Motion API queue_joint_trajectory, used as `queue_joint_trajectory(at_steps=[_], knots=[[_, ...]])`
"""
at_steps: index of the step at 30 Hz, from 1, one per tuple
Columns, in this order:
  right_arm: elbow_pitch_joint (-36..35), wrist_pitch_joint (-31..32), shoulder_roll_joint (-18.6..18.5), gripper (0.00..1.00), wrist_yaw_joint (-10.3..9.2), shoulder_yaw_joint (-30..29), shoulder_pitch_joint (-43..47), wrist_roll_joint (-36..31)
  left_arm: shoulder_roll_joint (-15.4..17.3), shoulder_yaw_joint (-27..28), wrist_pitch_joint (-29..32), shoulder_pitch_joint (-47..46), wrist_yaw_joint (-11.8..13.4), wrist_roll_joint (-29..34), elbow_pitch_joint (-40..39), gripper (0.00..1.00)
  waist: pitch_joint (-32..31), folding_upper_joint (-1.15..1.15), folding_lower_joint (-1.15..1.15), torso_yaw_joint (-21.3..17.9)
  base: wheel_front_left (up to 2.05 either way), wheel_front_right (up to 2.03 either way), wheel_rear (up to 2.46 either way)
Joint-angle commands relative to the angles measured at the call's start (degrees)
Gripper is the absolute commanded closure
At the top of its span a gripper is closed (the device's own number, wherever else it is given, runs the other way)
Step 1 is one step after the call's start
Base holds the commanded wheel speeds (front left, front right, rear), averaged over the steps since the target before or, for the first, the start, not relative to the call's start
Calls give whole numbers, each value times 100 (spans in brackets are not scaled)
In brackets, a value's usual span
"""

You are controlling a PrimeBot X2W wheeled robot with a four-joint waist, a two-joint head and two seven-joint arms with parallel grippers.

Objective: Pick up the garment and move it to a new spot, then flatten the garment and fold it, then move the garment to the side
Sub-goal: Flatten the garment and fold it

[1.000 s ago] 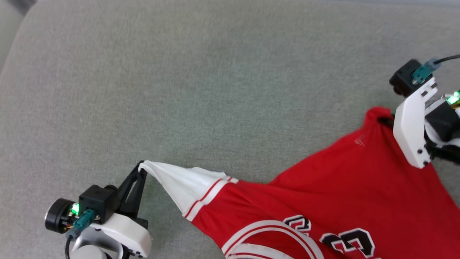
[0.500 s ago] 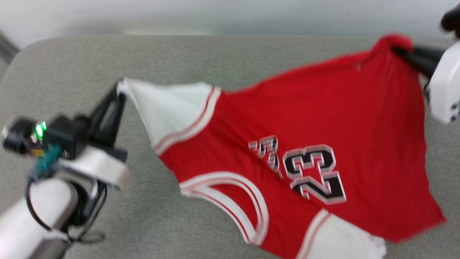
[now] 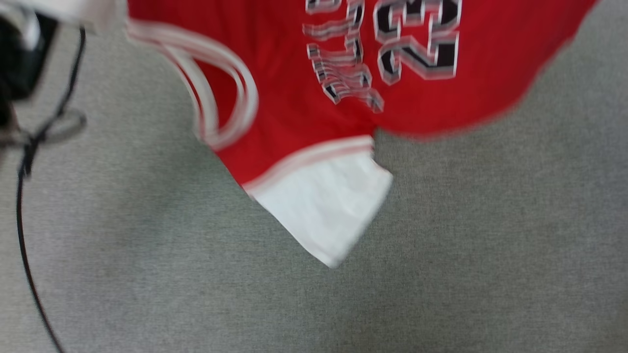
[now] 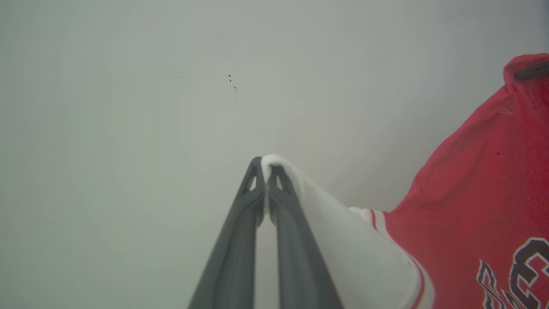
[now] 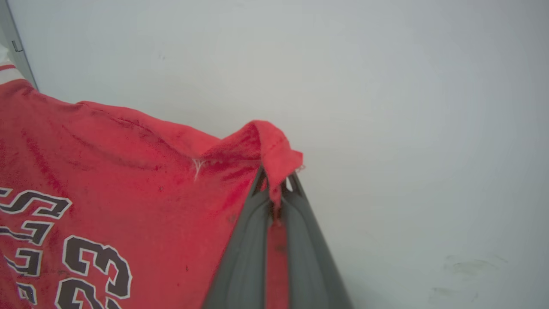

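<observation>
Red jersey cloth spreads across the top of the blurred head view. This is the garment (image 3: pixel 289 103), held up in the air between both arms above a grey fabric surface (image 3: pixel 466 255). Black lettering (image 3: pixel 343 68) and the number 23, both outlined in white, run across its chest. A striped collar loop (image 3: pixel 230 98) sits to the left of the lettering. One white sleeve (image 3: pixel 324 211) hangs lowest, with red-and-white trim where it joins the red body. Whether its tip touches the surface cannot be told.

At the head view's left edge sit a dark block (image 3: pixel 19 54) on the left arm and a thin black cable (image 3: pixel 22 196) trailing down over the grey fabric.

In the left wrist view, the left end effector (image 4: pixel 265 165) has its 2 dark fingers pressed together, pinching the tip of the other white sleeve. From there the cloth slopes away to the right, and the red body blocks that side of the view. A pale wall (image 4: pixel 128 128) lies behind.

In the right wrist view, the right end effector (image 5: pixel 274 182) is clamped on a folded red corner of the garment. A flap of cloth drapes over its fingertips. The red body covers the left half of that view, and a grey vertical strip (image 5: pixel 17 43) stands at the top left.
</observation>
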Motion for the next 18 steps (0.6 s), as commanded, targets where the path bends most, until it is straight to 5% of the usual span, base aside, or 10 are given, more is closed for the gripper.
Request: queue_joint_trajectory(at_steps=[1, 13, 18], knots=[[123, -37, 105, 100, -4, -106, -254, -158, -71, 41, 15, -375, -78, 73, 126, 100, 245, 0, 0, -74, 0, 0, 0], [1213, -389, 886, 100, -4, -632, -2172, -1203, -646, 29, 26, -3211, -904, 363, 1658, 100, 946, 0, 0, -170, 0, 0, 0], [1505, -504, 903, 100, -4, -472, -2787, -1406, -799, -26, -155, -3937, -1088, 456, 2363, 100, 1097, 0, 0, -146, 0, 0, 0]])
